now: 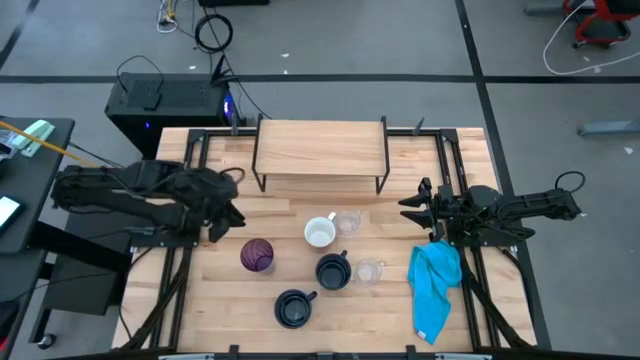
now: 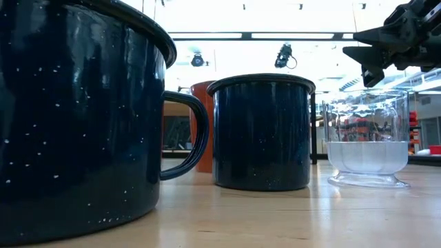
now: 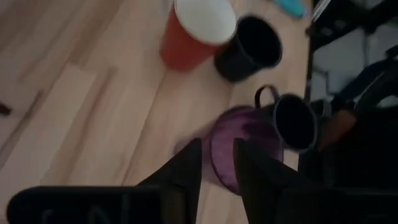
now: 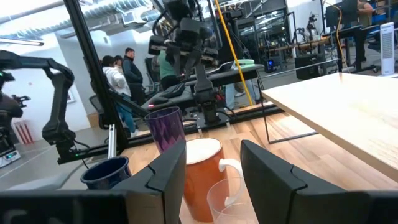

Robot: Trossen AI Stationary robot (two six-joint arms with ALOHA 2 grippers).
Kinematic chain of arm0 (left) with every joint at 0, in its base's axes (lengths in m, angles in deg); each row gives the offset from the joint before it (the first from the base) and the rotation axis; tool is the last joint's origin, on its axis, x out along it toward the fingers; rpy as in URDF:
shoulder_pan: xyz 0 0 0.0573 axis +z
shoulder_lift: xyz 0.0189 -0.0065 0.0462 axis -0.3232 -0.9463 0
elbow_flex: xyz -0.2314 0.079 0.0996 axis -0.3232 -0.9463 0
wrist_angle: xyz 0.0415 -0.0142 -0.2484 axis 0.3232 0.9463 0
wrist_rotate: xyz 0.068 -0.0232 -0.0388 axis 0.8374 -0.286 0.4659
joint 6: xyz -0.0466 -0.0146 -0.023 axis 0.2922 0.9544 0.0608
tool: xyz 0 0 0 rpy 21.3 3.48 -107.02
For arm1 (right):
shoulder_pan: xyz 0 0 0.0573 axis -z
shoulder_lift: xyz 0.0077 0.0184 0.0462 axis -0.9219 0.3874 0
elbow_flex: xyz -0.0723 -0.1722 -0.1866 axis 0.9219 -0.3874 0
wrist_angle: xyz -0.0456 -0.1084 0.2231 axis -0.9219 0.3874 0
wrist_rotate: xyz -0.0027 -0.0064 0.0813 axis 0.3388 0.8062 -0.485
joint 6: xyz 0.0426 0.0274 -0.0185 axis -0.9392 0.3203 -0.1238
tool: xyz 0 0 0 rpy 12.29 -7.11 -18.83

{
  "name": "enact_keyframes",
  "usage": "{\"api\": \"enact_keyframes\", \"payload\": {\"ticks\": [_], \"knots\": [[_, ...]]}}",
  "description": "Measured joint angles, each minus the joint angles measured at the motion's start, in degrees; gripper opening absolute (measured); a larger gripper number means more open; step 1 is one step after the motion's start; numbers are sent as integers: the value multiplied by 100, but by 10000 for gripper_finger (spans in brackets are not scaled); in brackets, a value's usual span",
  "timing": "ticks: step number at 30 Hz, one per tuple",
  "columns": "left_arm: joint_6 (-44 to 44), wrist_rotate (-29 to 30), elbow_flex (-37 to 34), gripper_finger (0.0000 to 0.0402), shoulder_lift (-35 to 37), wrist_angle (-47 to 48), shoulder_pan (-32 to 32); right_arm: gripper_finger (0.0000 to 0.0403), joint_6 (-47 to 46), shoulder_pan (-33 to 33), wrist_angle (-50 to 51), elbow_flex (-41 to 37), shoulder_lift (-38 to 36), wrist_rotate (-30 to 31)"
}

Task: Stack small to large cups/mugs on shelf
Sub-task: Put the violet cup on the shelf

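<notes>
Cloth beside right gripper; mugs before shelf

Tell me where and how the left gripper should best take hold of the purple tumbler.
Probably by the rim, from above. The purple tumbler stands upright, mouth open, with no handle, so one finger could go inside the wall and one outside. The left gripper is partly open above it. Approach on the side away from the navy mug, which stands close by.

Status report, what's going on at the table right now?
Left gripper partly open above purple tumbler; right gripper open, empty, at right. Shelf bare; six cups on table. Blue cloth off right, not blocking.
</notes>
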Motion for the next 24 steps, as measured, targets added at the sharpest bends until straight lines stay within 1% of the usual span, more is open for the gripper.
{"api": "enact_keyframes", "payload": {"ticks": [4, 7, 9, 12, 15, 17, 20, 24], "knots": [[11, 114, 620, 103, -705, 820, -154, 159, 0, -2, 0, 0, 0, 1], [-16, 258, 988, 110, -1170, 1256, -207, 159, 0, 0, 0, -1, 0, 0], [-28, 337, 1205, 124, -1448, 1521, -204, 159, 0, 0, 1, -2, 0, 1], [-12, 403, 1473, 159, -1791, 1858, -203, 159, 0, 0, 2, 0, 0, -1], [201, 380, 1680, 192, -2077, 2072, -203, 159, 0, 0, 2, 0, 0, 1], [410, 258, 1764, 205, -2243, 2166, -203, 159, 0, 0, 7, -2, 0, 1], [491, 84, 1840, 209, -2465, 2157, -289, 159, 0, -2, 20, 0, 2, -1], [424, 230, 1860, 201, -2668, 2183, -443, 159, 0, -1, 24, 0, 2, 1]]}}
